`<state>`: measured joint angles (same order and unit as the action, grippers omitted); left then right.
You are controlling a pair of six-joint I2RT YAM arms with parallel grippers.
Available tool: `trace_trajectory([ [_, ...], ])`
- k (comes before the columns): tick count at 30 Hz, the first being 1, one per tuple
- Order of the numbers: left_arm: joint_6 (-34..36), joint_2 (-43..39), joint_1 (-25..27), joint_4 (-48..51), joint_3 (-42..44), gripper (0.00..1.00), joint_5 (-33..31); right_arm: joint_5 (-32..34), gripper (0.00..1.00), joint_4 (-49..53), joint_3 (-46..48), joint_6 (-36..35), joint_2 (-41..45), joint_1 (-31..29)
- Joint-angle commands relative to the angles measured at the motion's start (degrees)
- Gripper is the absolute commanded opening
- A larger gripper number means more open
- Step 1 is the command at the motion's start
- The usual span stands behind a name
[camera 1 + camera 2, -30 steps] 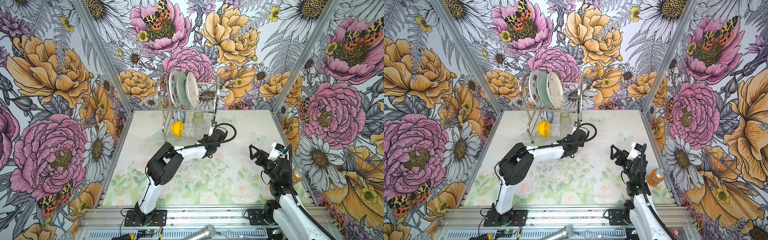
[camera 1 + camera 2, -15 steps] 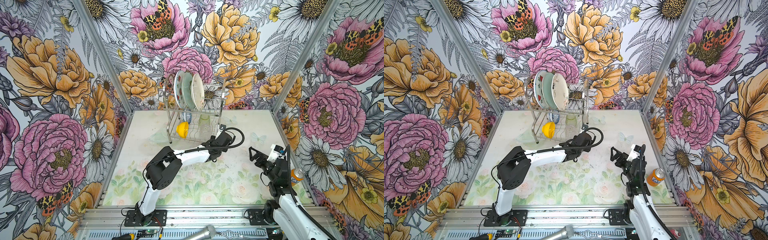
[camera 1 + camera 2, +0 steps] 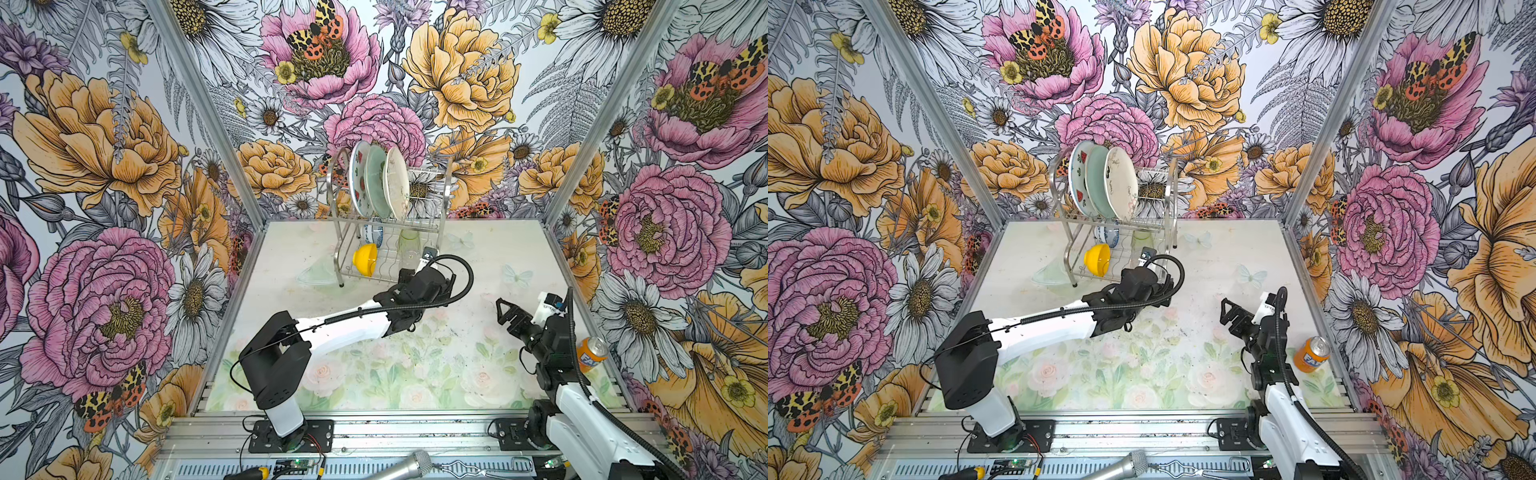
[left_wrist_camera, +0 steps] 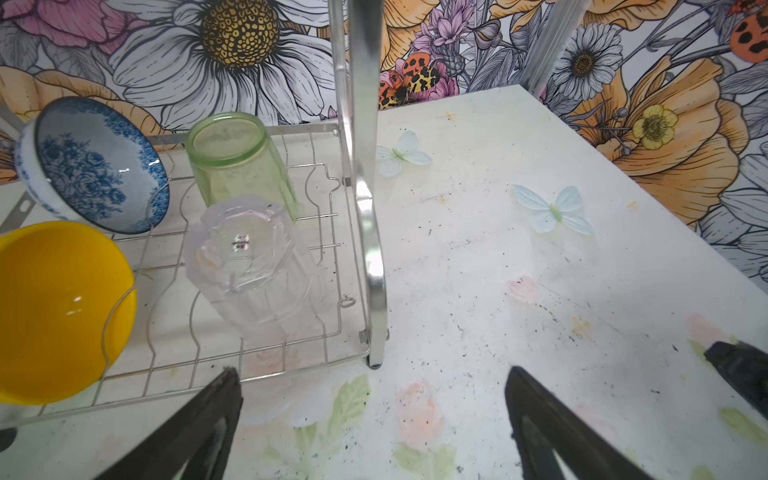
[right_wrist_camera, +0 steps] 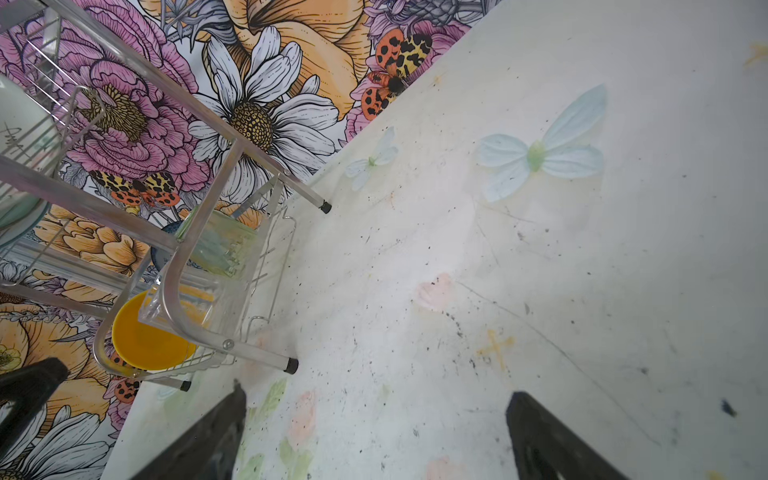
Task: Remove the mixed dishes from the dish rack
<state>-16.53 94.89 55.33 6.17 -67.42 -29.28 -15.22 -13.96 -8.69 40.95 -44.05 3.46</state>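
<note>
Left wrist view is showing the dish rack (image 4: 366, 249) close ahead, with four pieces on its lower shelf. The clear glass (image 4: 249, 257) is sitting upside down and tilted, nearest the camera. The green tumbler (image 4: 237, 162) is standing upturned just behind it. The blue-and-white bowl (image 4: 95, 174) is leaning on edge at the back, and the yellow bowl (image 4: 58, 307) is leaning on edge in front of that one. The rack's shiny side frame is rising just beside the glass, and the low front rail is running between the glass and the left jaws. Those jaws are standing wide apart and holding nothing. One finger (image 4: 199, 424) is lying before the rail and the other is over bare desk (image 4: 540, 270), with the rack's front leg between them.

In both top views three plates are standing on edge in the upper tier: the watermelon plate (image 3: 358, 178), the pale green plate (image 3: 376, 183) and the cream plate (image 3: 397, 183). The left arm (image 3: 353, 328) is stretching low across the desk, its wrist ending by the rack's right front corner. The right arm (image 3: 552, 345) is bending forward from its base, its jaws released and empty over open desk, well apart from the rack. An orange soda can (image 3: 590, 353) is standing just beside that arm.
</note>
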Motion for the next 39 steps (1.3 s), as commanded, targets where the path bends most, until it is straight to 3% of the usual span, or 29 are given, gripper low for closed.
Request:
trace_trajectory([
  [1, -0.9, -5.7, -0.2, -1.6, 5.0, 0.99, -3.4, -0.1, 1.00, -0.6, -1.6, -0.3, -0.3, -0.1],
  [6, -5.4, -17.2, -4.3, -4.8, 15.9, 0.99, -3.1, -0.5, 0.99, 0.8, -3.5, -1.9, -1.9, -2.4],
  [19, -11.5, -33.7, -27.8, -4.4, 31.3, 0.99, 7.5, 6.8, 0.99, 2.0, -9.0, -6.2, -7.6, -15.0],
  [28, -11.6, -31.0, -38.4, -10.2, 34.4, 0.90, 16.2, 7.5, 0.99, 2.1, -8.0, -7.3, -4.8, -18.2],
  [39, -9.8, -21.4, -41.8, -17.6, 31.0, 0.66, 20.7, 7.9, 0.99, 2.4, -5.4, -6.9, -0.7, -18.4],
])
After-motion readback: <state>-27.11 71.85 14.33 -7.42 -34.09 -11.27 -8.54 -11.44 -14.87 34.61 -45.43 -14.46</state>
